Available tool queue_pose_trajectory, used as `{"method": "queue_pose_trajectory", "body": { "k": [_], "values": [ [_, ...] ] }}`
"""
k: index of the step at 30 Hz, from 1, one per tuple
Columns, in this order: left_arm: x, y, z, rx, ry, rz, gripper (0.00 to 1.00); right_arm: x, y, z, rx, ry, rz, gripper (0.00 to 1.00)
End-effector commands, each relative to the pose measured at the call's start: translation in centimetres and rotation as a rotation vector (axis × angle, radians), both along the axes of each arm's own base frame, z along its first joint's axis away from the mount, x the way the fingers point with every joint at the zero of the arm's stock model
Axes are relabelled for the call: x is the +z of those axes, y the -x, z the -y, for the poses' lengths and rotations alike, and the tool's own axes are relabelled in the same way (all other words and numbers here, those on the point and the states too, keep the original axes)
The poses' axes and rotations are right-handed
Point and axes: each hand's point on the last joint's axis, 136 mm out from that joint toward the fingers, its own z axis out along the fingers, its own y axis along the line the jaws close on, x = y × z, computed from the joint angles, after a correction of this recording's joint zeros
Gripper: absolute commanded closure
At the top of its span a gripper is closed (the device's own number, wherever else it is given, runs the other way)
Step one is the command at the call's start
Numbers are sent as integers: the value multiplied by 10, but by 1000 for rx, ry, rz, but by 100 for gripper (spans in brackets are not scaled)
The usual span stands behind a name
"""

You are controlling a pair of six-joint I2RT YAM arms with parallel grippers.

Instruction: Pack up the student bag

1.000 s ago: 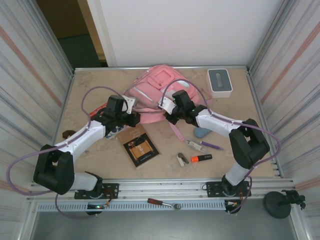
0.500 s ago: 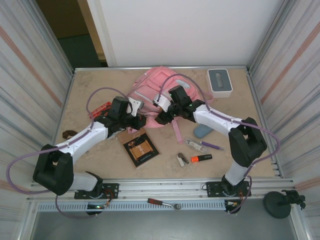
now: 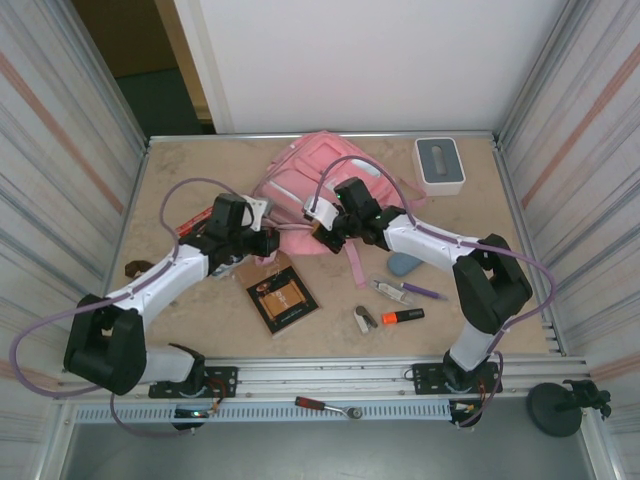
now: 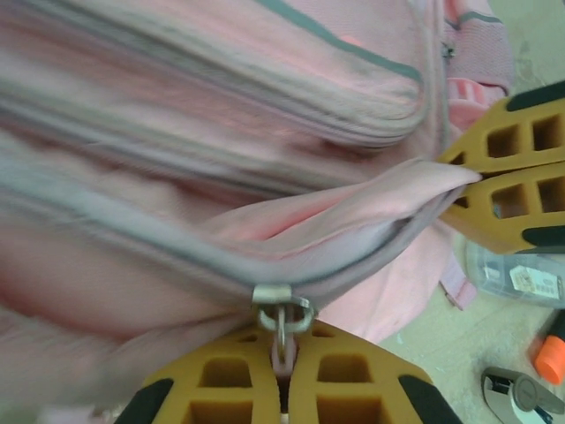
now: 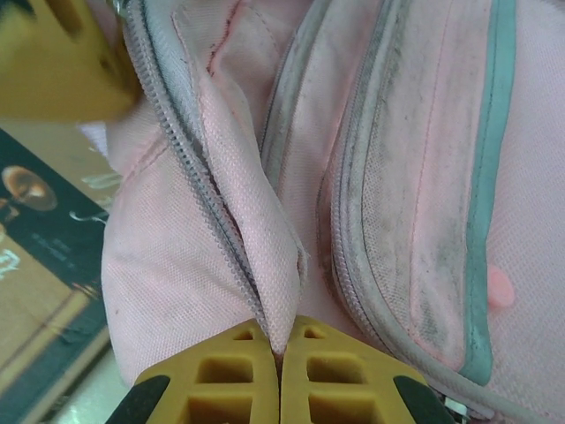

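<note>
Fingers (image 4: 221, 382) of the left gripper (image 4: 282, 353) are pressing together on the metal zipper pull (image 4: 282, 311) of the student bag (image 4: 221, 115), leaving a small gap between them. The right gripper (image 5: 281, 340) is pinching a fold of pink fabric (image 5: 256, 221) just beside the zipper teeth, its fingers (image 5: 221, 375) meeting on the cloth. In the left wrist view, the right fingers are showing at the right edge, holding the tip of that same fold and stretching the zipper line between the two grips. In the top view, the bag is lying at the far middle of the desk (image 3: 180, 170), with both grippers meeting at its near edge. A brown book (image 3: 282, 298) is lying just in front of the bag. An orange marker (image 3: 403, 316) and a purple pen (image 3: 425, 291) are resting near the right arm. A white box with grey top (image 3: 440, 165) is sitting at the far right, close to the bag.
</note>
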Motion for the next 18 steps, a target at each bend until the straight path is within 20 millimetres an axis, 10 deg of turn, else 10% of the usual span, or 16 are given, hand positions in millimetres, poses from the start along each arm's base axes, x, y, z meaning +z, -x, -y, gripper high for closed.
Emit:
{"method": "queue_pose_trajectory", "body": {
  "k": [1, 8, 18],
  "values": [
    [7, -8, -33, 137, -25, 20, 100, -18, -26, 63, -176, 216, 78, 100],
    [-10, -19, -70, 255, -109, 3, 100, -11, -32, 62, -122, 196, 100, 100],
    [-6, -17, -34, 102, -26, 46, 100, -3, -35, 58, -108, 118, 51, 100]
  ]
}}
